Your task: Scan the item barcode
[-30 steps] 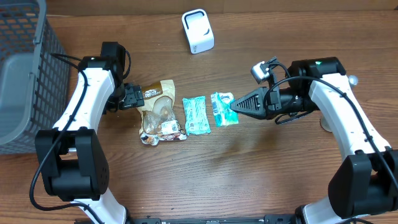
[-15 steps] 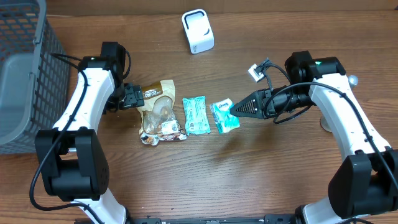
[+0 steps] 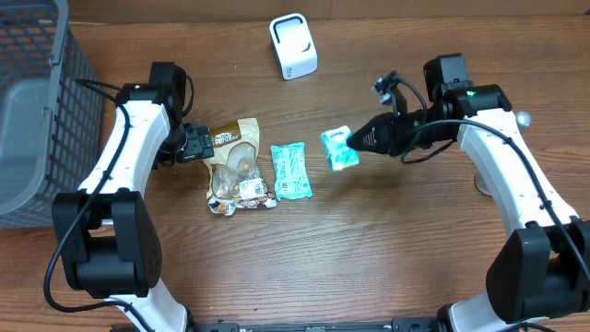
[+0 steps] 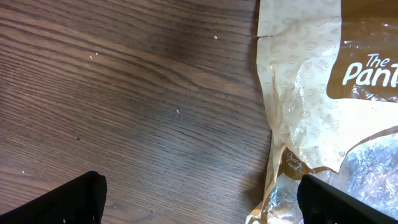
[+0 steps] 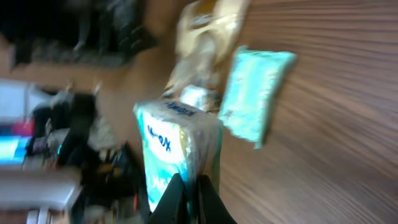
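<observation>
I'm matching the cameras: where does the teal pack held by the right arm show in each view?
Overhead: right of centre, teal pack held by the right gripper.
Left wrist: not in it.
Right wrist: lower centre, just above the jaws.
Shared landmark: the brown snack bag.

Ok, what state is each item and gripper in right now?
tissue pack: held by right gripper, raised off table.
right gripper: shut on tissue pack.
snack bag: lying flat on table.
teal packet: lying flat on table.
left gripper: open, at snack bag edge.
scanner: upright, untouched.
</observation>
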